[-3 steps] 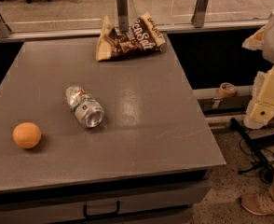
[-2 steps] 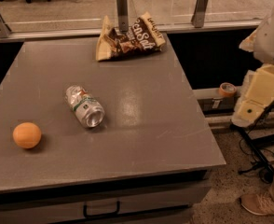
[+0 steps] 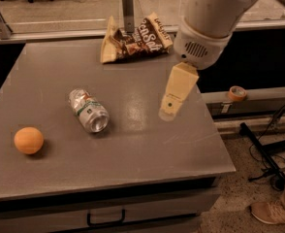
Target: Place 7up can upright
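The 7up can (image 3: 88, 110) lies on its side on the grey table (image 3: 133, 149), left of centre, with its open end facing the front right. It is silver with a green-and-white label. My gripper (image 3: 167, 113) hangs from the white arm (image 3: 205, 23) above the right part of the table, well to the right of the can and not touching it. It holds nothing that I can see.
An orange ball (image 3: 28, 140) sits near the table's front left. A brown snack bag (image 3: 135, 38) lies at the back edge by a metal post (image 3: 128, 1). A tape roll (image 3: 237, 92), cables and a shoe (image 3: 271, 212) are right of the table.
My arm has swung in from the right side to over the table's right part, towards the can. The can, ball and bag have not moved on the table.
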`<state>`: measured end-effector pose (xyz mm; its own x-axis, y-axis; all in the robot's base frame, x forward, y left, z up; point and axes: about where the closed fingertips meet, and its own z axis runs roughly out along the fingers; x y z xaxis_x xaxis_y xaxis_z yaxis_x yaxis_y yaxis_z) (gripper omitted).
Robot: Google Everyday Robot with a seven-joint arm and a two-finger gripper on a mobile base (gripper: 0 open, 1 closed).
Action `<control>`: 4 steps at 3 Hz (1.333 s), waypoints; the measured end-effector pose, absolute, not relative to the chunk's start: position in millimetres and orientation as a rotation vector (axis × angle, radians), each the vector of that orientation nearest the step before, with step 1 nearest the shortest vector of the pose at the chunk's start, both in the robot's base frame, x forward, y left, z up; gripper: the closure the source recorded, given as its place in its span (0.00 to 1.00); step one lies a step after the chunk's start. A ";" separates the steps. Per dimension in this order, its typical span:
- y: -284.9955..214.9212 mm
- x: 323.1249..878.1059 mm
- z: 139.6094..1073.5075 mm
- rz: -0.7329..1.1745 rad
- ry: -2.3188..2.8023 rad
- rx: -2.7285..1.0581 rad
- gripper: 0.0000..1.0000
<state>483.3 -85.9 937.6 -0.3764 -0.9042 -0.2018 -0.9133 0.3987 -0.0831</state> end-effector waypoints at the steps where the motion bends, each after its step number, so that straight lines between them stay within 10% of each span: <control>1: -24.9 496.4 931.5 0.159 2.480 -1.531 0.00; 4: 25.6 499.8 922.2 0.382 2.631 -1.293 0.00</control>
<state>499.8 25.6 922.2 -0.6034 -0.7481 -0.2761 -0.7958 0.5874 0.1473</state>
